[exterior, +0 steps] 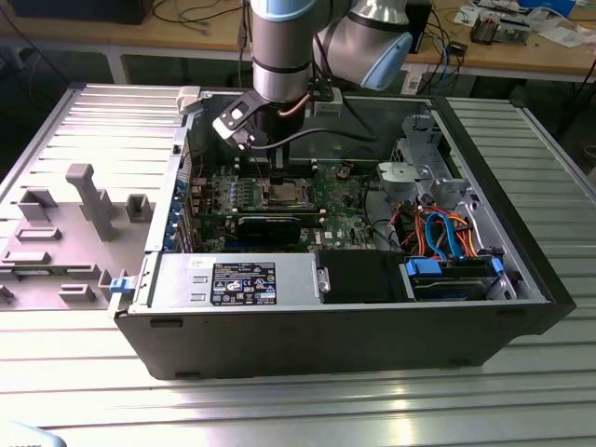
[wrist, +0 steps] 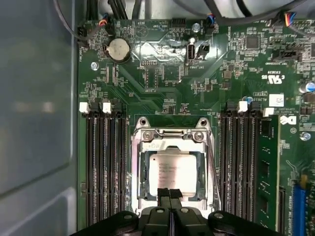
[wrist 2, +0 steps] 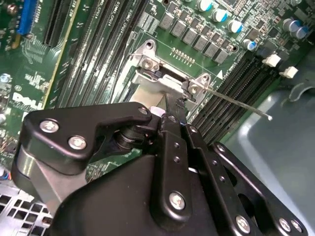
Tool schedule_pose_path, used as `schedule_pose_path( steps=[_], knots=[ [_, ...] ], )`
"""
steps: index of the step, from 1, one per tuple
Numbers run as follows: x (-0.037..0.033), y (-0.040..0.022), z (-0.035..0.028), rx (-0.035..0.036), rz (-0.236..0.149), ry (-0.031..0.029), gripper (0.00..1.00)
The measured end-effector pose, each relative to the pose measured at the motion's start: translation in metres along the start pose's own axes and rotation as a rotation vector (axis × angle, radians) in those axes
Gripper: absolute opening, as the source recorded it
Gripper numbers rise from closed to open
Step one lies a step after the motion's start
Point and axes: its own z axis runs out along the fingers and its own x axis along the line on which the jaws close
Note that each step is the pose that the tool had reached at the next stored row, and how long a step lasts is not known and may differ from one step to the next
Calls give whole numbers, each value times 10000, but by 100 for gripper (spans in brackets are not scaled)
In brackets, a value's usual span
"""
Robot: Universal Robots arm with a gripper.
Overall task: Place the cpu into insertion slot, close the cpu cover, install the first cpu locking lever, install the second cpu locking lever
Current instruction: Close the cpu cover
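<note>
Plainly we hold nothing: our fingers are pressed together at the near edge of the cpu cover. Its window frames the cpu, seated in the insertion slot on the motherboard.

Silver-grey cpu, silvery cpu cover, green motherboard, black pincer.

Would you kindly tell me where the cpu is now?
In the first wrist view, the cpu sits inside the cpu cover, between the memory slots, beside the gripper.
</note>
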Motion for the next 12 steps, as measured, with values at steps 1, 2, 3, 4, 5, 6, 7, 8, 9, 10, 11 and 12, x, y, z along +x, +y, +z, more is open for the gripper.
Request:
schedule_pose_path(
  steps=[1, 2, 3, 4, 5, 6, 7, 8, 9, 10, 11, 12],
  knots=[
    [-1, -2, 24, 1, -11, 3, 11],
    [-1, -3, 42, 1, -19, 7, 11],
    [-2, -3, 79, 1, -34, 15, 11],
    [-4, -4, 113, 2, -48, 24, 11],
    [-6, -5, 142, 9, -59, 27, 11],
    [-8, -7, 156, 12, -66, 42, 11],
    [-6, -6, 162, 5, -67, 58, 11],
    [-7, 4, 161, 8, -68, 62, 11],
    [-9, 33, 157, 11, -65, 61, 11],
    [-8, 90, 148, 28, -69, 75, 11],
    [-8, 123, 138, 46, -68, 83, 11],
    [-6, 144, 126, 61, -67, 90, 11]
  ],
)
